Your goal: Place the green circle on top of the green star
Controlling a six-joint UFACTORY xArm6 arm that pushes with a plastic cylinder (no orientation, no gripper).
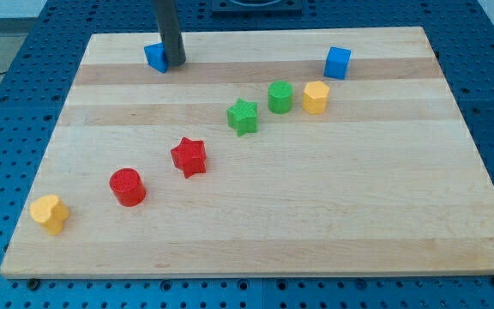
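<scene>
The green circle stands on the wooden board right of centre, near the view's top. The green star lies just to its lower left, with a small gap between them. My tip is at the board's top left, far from both green blocks, touching the right side of a blue block of unclear shape.
A yellow hexagon sits right beside the green circle. A blue cube is at the top right. A red star, a red circle and a yellow heart run toward the lower left.
</scene>
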